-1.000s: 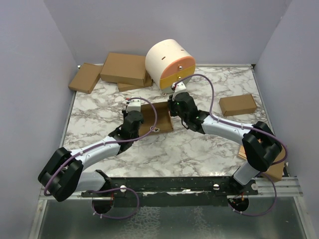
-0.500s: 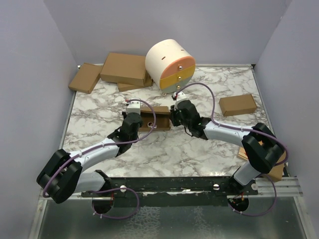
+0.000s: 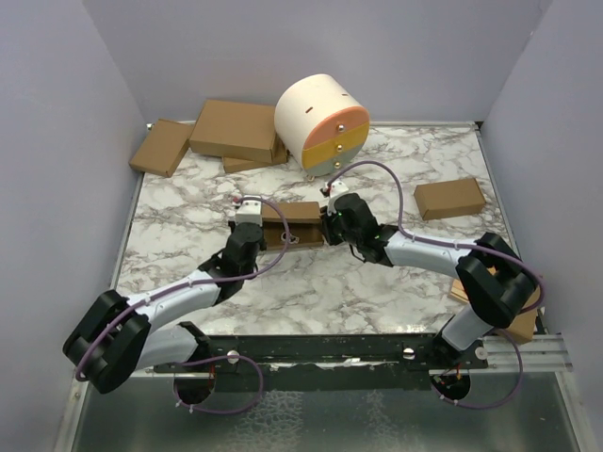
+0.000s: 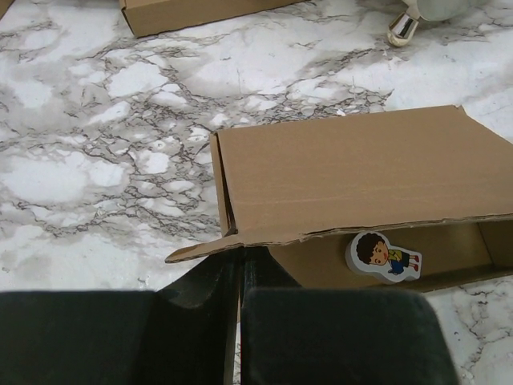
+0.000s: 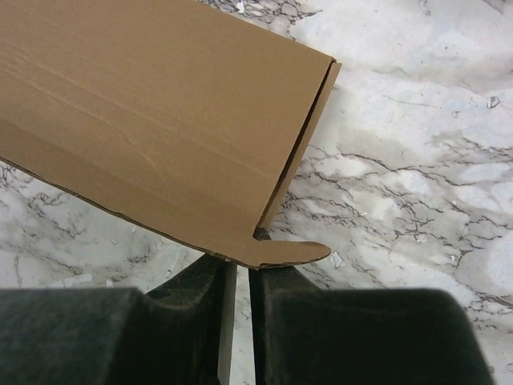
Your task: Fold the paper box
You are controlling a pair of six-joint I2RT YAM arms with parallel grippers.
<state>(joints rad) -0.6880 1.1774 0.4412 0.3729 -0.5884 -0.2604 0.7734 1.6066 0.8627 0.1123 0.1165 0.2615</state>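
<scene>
The paper box [image 3: 300, 224] lies mid-table, plain brown, its lid [image 4: 353, 172] tipped partway down over the tray. Inside the tray [image 4: 449, 249] a cartoon-boy sticker [image 4: 383, 257] shows under the lid's front edge. My left gripper [image 3: 252, 218] sits at the box's left end, jaws pressed together at the lid's corner tab [image 4: 200, 250] and side flap. My right gripper [image 3: 330, 215] sits at the right end, jaws a thin slit apart, where the lid's side flap [image 5: 298, 152] and rounded tab [image 5: 292, 253] meet them. The fingertips of both are hidden under the tabs.
A round cream drawer unit [image 3: 322, 122] with orange, yellow and green fronts stands behind the box, its gold foot [image 4: 401, 30] close by. Brown cartons [image 3: 236, 129] [image 3: 162, 147] pile at the back left. A small carton [image 3: 449, 198] lies right, another [image 3: 523, 322] by the right arm's base.
The lid has swung down towards the tray, so the box looks narrower from above. Both grippers have come down and slightly nearer with the lid's corners. The right jaws have eased apart a little.
</scene>
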